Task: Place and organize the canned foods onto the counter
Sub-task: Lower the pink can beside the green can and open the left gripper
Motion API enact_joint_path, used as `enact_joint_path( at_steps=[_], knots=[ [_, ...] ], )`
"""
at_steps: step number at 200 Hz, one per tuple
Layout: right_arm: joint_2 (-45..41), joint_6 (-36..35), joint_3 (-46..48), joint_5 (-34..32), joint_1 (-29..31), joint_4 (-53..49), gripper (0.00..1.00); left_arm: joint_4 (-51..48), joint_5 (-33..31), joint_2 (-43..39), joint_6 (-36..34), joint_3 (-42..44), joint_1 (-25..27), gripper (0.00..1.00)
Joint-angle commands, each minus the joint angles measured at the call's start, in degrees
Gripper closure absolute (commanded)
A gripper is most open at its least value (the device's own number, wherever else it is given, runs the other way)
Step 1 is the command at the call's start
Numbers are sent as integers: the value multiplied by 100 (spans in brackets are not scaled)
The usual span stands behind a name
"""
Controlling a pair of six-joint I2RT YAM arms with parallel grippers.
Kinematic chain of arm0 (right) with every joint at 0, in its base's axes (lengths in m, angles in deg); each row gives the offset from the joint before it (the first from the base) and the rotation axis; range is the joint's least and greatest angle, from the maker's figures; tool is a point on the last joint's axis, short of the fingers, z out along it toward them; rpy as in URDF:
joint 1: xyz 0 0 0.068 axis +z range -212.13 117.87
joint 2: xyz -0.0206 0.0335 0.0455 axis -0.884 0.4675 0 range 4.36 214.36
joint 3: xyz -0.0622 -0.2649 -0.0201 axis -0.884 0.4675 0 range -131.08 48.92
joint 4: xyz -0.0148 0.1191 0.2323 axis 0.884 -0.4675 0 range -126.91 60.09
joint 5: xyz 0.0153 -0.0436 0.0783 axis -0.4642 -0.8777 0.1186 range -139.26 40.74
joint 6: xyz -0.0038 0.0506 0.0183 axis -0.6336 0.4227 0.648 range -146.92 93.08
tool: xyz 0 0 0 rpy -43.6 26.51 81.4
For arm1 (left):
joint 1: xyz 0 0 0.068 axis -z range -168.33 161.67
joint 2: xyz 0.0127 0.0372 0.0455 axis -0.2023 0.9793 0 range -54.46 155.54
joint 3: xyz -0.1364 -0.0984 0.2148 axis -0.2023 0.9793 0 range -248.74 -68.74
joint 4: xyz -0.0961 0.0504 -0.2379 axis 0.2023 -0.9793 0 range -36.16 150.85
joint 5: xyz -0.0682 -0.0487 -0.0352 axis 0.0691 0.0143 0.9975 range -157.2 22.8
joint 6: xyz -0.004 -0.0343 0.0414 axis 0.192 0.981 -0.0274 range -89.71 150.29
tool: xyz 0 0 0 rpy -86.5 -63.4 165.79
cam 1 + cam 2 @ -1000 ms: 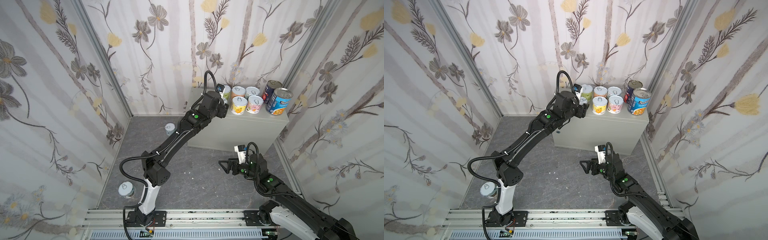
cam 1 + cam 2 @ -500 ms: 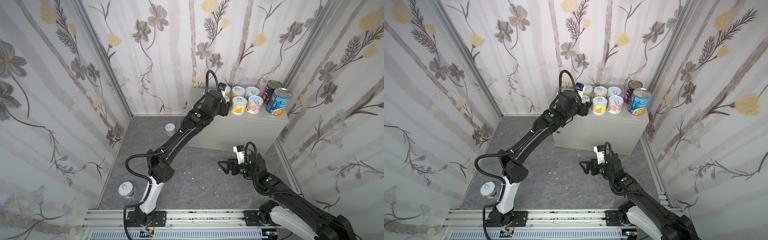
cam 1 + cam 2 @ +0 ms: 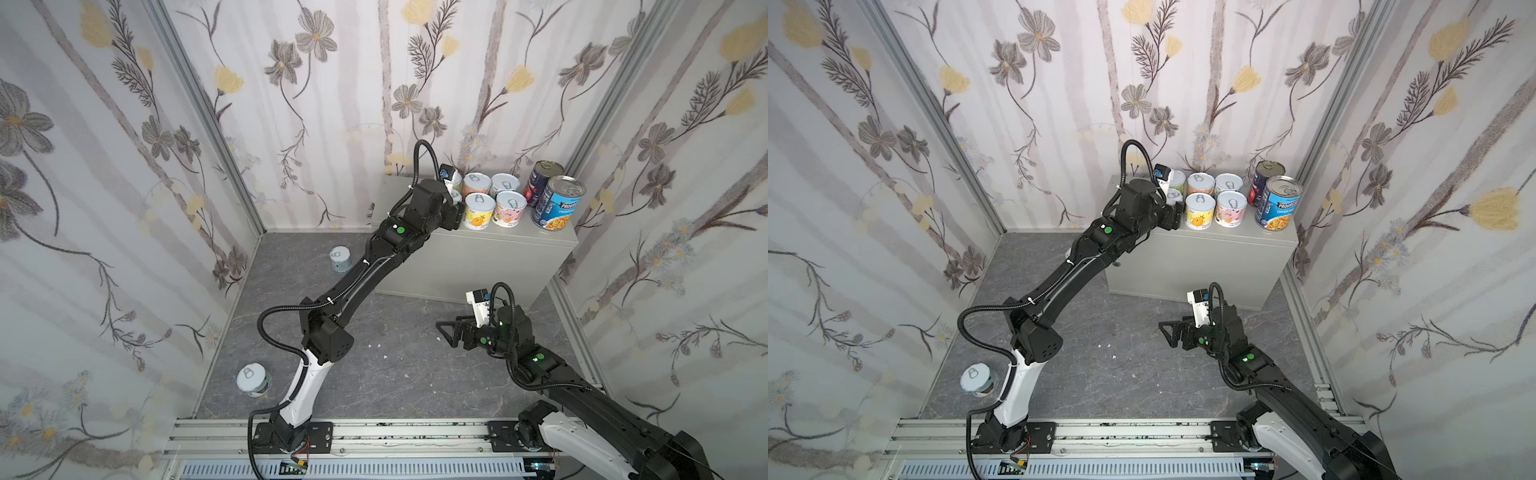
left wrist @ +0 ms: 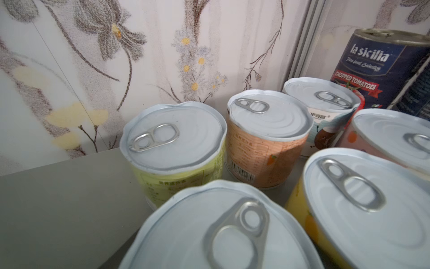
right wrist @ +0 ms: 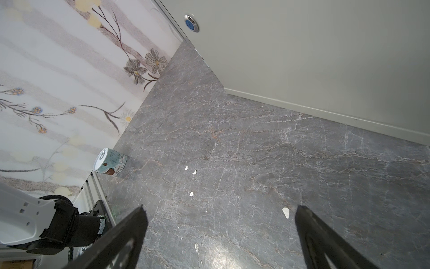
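Left fingers (image 3: 454, 216) at front-left short can (image 4: 197, 244) on worktop (image 4: 58, 198) of 8 cans, spread cannot be told, right fingers (image 5: 130, 233) wide apart above floor (image 5: 232, 139), 2 floor cans (image 3: 340, 258)

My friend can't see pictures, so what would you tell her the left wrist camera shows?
Six short pull-tab cans stand crowded together on the grey counter, seen from close above. A tall navy chopped-tomatoes can stands behind them, near the flowered wall.
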Motion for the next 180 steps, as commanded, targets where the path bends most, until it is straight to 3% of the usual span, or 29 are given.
enact_joint_path(
  at_steps=[1,37,118,151,180],
  knots=[
    [-13,-58,-70,54,3,99,0,234,-67,23,-32,-122,-10,19],
    [-68,-73,-124,34,0,2,0,262,-125,76,-63,-314,-10,13],
    [-358,-13,-124,-50,5,-236,0,472,-335,-195,-136,-733,-13,11],
    [-548,67,-114,-78,5,-361,0,465,-639,-711,-301,-317,-51,15],
    [-714,142,-58,-52,12,-385,0,465,-546,-1322,-74,466,-273,22]
  ],
)
